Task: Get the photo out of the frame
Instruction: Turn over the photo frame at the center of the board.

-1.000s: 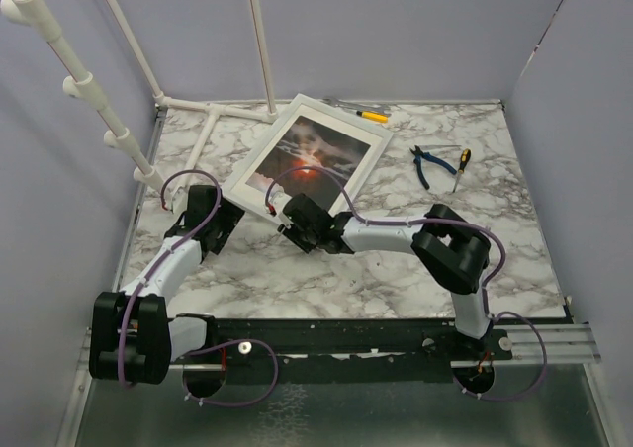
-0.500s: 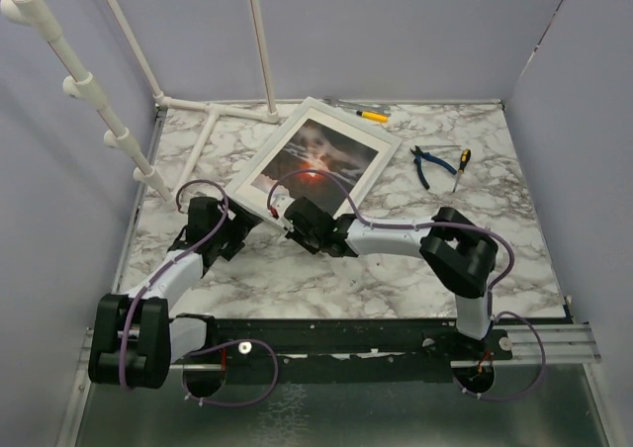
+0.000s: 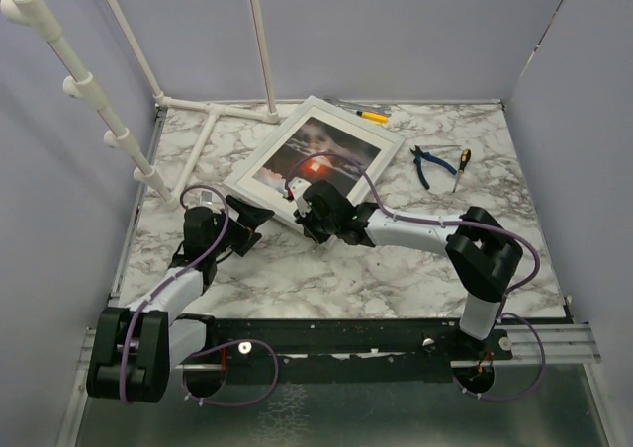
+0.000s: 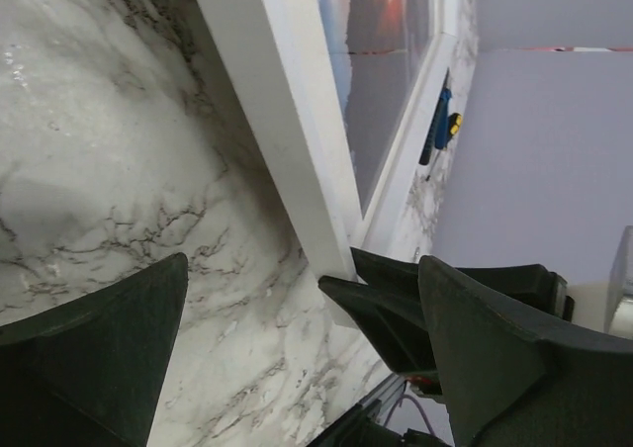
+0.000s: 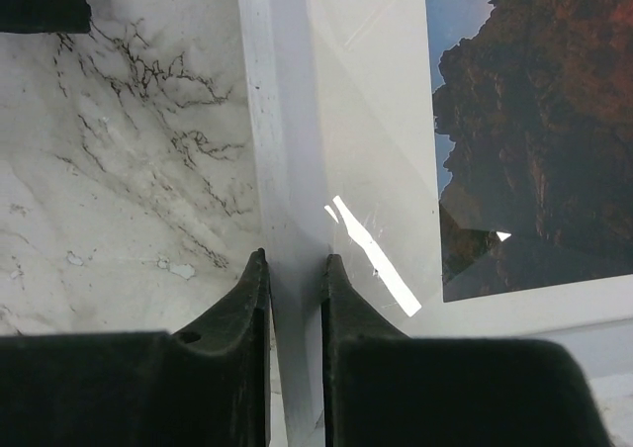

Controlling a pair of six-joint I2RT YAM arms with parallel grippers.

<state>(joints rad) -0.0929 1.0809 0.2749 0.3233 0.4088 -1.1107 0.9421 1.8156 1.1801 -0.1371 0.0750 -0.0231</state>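
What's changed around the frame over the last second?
The right gripper closed its fingers on the frame's near edge, and the frame's far end shifted slightly right. The left gripper moved in toward that edge, fingers opening wide. The pliers and screwdriver stayed put.

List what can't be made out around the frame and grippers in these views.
- Every view: the back of the frame is hidden, because it lies face up.
- Top view: the frame's near edge is covered by the right gripper.
- Right wrist view: the photo is cut off by the picture's right edge.
- Top view: the yellow-handled tool is too small to identify.
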